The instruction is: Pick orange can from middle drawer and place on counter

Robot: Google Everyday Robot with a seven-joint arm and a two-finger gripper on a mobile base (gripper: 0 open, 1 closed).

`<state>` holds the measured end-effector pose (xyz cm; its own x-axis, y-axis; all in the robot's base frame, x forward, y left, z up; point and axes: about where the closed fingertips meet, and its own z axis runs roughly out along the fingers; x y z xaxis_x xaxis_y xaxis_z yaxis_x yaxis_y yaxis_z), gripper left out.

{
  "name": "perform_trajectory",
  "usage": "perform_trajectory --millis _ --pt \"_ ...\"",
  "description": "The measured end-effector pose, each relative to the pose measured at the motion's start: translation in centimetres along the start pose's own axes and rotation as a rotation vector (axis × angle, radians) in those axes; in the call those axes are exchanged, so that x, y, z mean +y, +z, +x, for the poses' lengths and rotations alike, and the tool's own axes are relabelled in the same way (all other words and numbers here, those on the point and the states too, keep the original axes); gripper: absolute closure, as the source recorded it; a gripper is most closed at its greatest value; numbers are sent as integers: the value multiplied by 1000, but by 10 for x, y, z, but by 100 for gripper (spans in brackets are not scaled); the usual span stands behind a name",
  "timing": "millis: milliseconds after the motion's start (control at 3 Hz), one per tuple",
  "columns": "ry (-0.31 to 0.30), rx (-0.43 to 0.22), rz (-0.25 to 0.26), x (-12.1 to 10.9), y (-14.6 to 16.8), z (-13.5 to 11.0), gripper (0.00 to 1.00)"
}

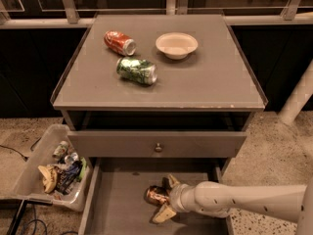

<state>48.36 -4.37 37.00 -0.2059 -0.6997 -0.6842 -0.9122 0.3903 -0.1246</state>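
Note:
The orange can (155, 195) lies on its side on the floor of the open middle drawer (117, 207), low in the camera view. My gripper (167, 198) reaches in from the right on a pale arm. It is open, with one fingertip (171, 181) behind the can and one in front of it, so the can's right end sits between them. The can rests on the drawer floor. The counter (210, 82) is the grey top of the cabinet above.
On the counter lie a red can (120, 42) and a green-and-white can (137, 70), with a white bowl (176, 44) beside them. A closed drawer front with a knob (158, 147) overhangs the open drawer. A plastic bin of trash (49, 173) stands at the left.

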Motion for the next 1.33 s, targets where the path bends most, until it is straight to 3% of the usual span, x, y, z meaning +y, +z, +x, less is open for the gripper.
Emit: perform_trajectory --millis 333,1333 --pt "1 0 4 -1 1 0 18" --pt "-8 0 -9 1 -2 -2 88"
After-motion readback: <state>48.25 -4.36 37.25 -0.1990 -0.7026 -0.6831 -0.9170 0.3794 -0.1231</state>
